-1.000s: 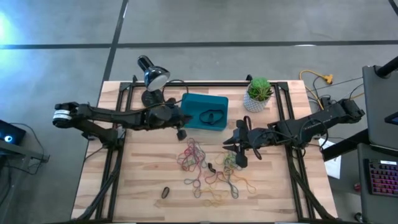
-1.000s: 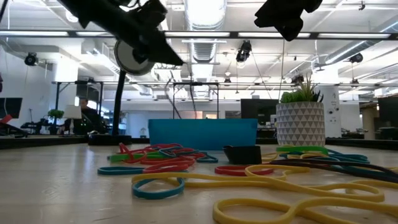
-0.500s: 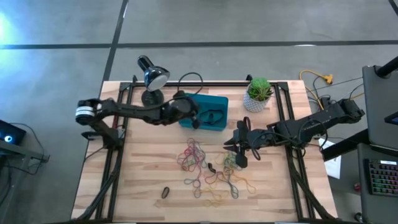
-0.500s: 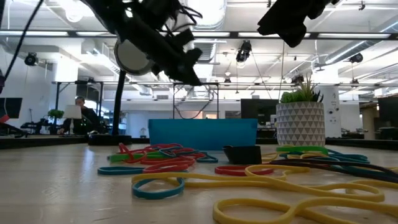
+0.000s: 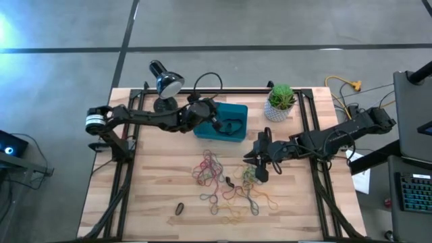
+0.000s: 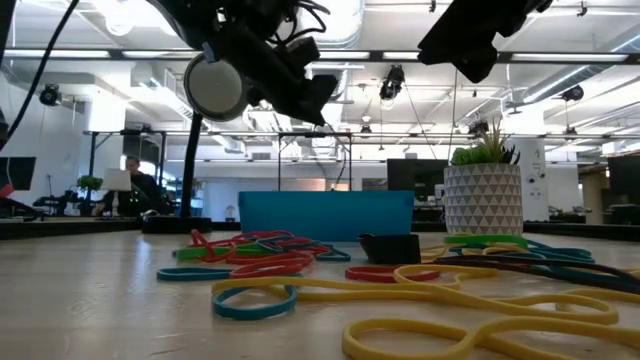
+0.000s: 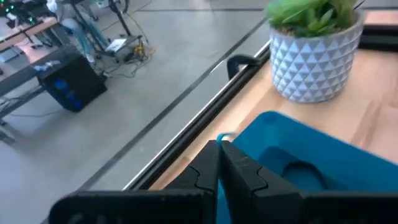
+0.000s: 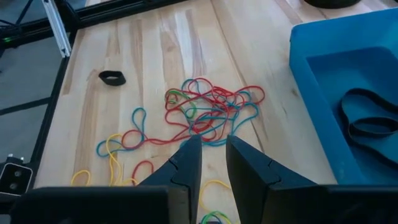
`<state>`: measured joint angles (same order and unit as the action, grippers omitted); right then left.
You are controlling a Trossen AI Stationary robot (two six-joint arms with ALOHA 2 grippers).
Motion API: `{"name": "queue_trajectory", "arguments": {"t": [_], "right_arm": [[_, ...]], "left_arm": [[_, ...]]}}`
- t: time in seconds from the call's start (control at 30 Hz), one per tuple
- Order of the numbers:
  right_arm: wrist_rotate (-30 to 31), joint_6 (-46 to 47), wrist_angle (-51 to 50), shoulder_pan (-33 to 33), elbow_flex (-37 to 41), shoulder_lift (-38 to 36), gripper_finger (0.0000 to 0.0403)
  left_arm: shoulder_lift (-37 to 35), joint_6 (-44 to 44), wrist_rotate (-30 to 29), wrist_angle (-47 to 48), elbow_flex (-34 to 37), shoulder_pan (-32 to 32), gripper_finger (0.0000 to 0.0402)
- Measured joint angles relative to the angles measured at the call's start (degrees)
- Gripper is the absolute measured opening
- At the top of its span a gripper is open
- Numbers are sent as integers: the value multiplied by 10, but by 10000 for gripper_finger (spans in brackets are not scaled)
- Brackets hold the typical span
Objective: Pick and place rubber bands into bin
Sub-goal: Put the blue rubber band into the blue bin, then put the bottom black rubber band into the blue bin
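While the left gripper (image 5: 217, 123) sits over the bin (image 5: 233, 111), fingers pinched together on a thin blue band, the rubber bands (image 5: 226, 182) lie tangled mid-table; right gripper (image 5: 254, 164) hovers over them, slightly parted, holding nothing I can see.

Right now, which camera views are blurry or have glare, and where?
Low view: the nearest yellow rubber bands are soft, ceiling lights blow out. Left wrist view: hazy throughout, plant pot and bin soft. High view: bright glare at the left edge of the floor.
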<state>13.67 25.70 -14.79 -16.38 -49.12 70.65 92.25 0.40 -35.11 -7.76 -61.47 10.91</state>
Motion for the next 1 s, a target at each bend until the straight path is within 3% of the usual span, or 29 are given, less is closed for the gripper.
{"name": "queue_trajectory", "arguments": {"t": [0.2,0.33,0.47,0.8,1.0], "right_arm": [[18,-1,0,0,1,0,65],[29,-2,1,0,1,0,64],[31,-2,0,0,1,0,61],[30,-2,0,0,1,0,62],[-20,-2,-24,-3,15,0,59]], "left_arm": [[6,2,4,32,2,3,0],[7,24,38,47,4,4,7],[7,30,65,44,4,4,40],[6,30,68,48,6,2,107],[-31,17,209,147,6,-13,114]]}}
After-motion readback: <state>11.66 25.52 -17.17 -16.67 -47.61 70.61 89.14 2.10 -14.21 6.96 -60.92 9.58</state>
